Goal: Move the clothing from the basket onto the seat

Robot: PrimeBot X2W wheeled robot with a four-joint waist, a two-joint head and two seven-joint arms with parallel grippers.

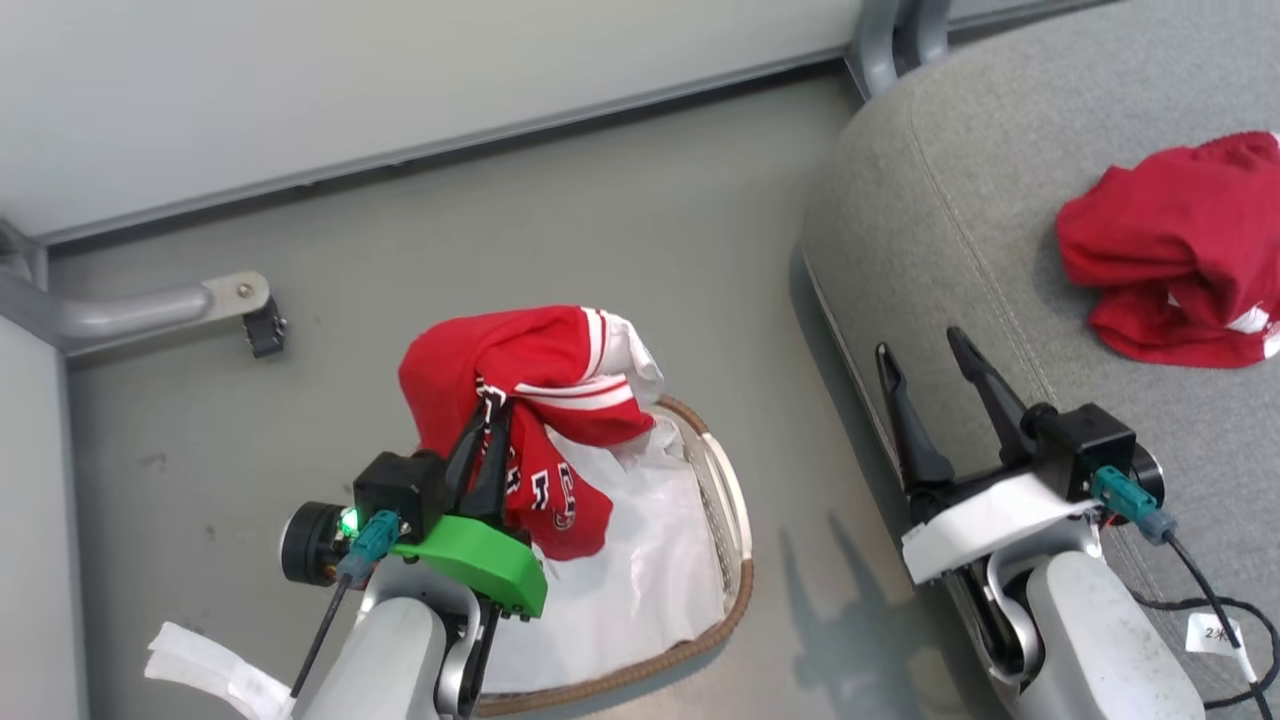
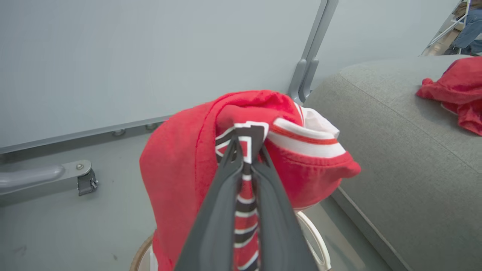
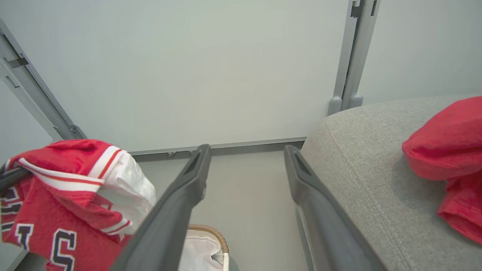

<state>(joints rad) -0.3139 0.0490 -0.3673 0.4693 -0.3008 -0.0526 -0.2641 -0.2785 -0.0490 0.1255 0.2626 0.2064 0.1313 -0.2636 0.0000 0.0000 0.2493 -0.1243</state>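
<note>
1. At left, your left gripper [image 1: 490, 420] is pinched tight on a red jersey [image 1: 530, 365], holding it up over the basket [image 1: 735, 590] on the floor.
2. Your right gripper [image 1: 918, 345] hangs spread and empty at the left edge of the seat [image 1: 950, 200].
3. Far right on the seat, another red garment [image 1: 1170, 250] lies crumpled.

I read a dark, white-edged "S" on the red garment [image 3: 56, 222]; its neighbouring letters are too folded to read. The white tag [image 1: 1213, 632] on my cable [image 1: 1192, 572] shows a handwritten "2", the rest unclear.
</note>
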